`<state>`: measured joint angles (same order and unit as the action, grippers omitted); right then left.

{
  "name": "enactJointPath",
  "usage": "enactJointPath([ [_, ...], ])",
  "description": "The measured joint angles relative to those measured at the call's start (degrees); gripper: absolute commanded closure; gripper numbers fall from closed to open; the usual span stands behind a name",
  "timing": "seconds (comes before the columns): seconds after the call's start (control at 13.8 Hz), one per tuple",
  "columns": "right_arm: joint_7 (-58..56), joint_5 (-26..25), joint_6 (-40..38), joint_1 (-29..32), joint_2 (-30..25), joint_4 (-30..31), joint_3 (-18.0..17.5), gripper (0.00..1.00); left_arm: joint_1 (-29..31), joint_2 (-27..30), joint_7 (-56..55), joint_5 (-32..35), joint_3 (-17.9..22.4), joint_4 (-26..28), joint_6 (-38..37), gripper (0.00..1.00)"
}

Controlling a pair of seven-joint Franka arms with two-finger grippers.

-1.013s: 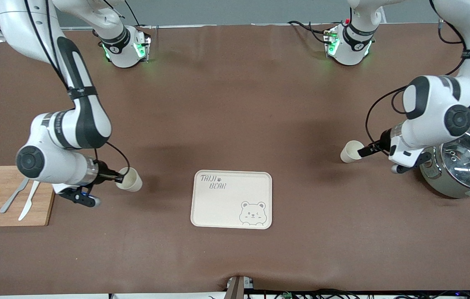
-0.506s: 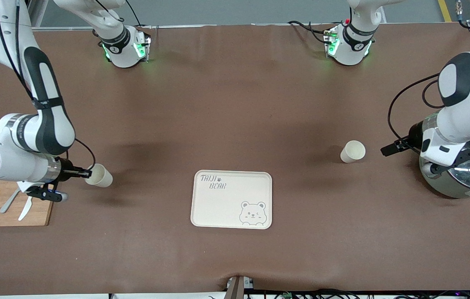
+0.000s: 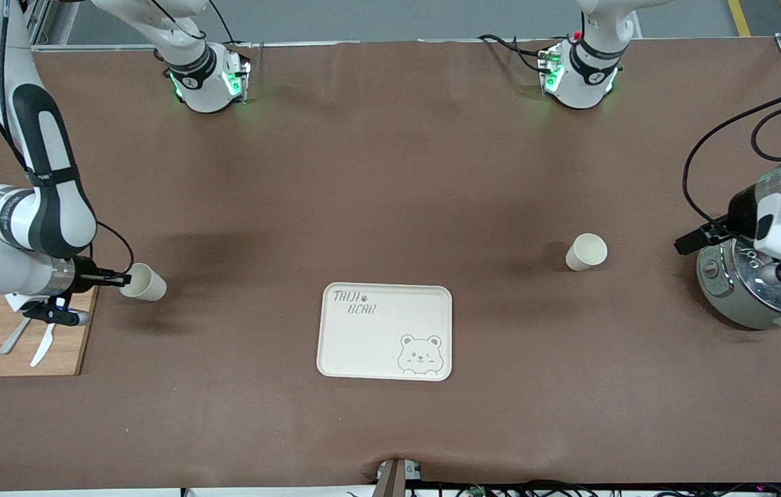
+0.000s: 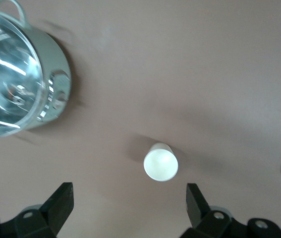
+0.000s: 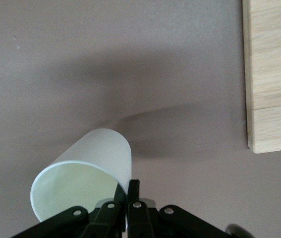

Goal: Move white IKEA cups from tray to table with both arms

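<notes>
One white IKEA cup [image 3: 586, 251] stands upright on the brown table, toward the left arm's end; it also shows in the left wrist view [image 4: 160, 162]. My left gripper [image 3: 693, 241] is open and empty, up over the pot's edge, well apart from that cup; its fingers [image 4: 57, 207] stand wide. My right gripper [image 3: 120, 279] is shut on the rim of the second white cup [image 3: 144, 282], holding it tilted just above the table beside the cutting board. In the right wrist view my right gripper [image 5: 129, 192] pinches the cup's [image 5: 88, 166] wall.
A cream bear tray [image 3: 363, 345] lies in the middle, nearer the front camera than the cups. A wooden cutting board [image 3: 70, 345] with lemon slices and cutlery lies at the right arm's end. A steel pot with a glass lid [image 3: 753, 297] stands at the left arm's end.
My left gripper has let go of its cup and drawn back toward the pot. My right arm has carried its cup toward the cutting board.
</notes>
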<state>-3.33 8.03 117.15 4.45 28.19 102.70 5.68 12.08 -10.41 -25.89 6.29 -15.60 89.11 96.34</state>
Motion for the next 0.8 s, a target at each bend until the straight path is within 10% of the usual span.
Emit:
enactJointPath([
  [0.43, 0.00, -0.02, 0.27, 0.49, 1.81, 0.43, -0.02, 1.00, 0.37, 3.78, 5.63, 7.05, 0.04, -4.85, -6.94, 0.00],
  [0.51, 0.00, -0.02, 0.33, 0.57, 1.96, 0.44, -0.02, 0.85, 0.57, 4.96, 6.88, 7.06, 0.05, -4.88, -7.40, 0.00],
  [0.65, 0.00, -0.02, 0.42, 0.78, 2.25, 0.45, -0.02, 0.00, 0.69, 6.55, 8.23, 7.06, 0.03, -4.88, -7.85, 0.00],
  [0.8, 0.00, -0.03, 0.55, 1.10, 2.31, 0.43, -0.01, 0.00, 0.68, 7.00, 8.43, 7.06, -0.33, -4.87, -8.55, 0.00],
])
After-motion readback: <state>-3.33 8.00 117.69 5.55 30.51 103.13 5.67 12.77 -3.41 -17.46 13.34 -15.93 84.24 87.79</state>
